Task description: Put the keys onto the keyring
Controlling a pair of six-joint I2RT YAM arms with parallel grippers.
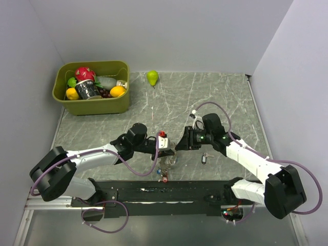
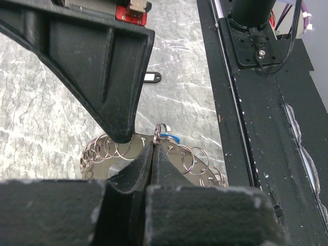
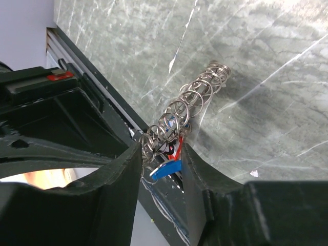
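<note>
right claw (image 3: 161, 151) flanking keyring (image 3: 197, 95), blue-tagged key (image 3: 166, 169) inside, marble table (image 3: 266, 51)

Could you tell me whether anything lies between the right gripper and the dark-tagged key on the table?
Nothing visible: the dark-tagged key lies on bare table beside the right gripper, which straddles the keyring.

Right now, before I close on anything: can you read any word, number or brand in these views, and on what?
None is legible in any view.
Label on the dark can in the olive-green plastic bin: too small to read.
Marking on the red-and-white plastic key tag: too blurred to read.
Blue plastic key tag and dark oblong plastic tag: no text shows.
</note>
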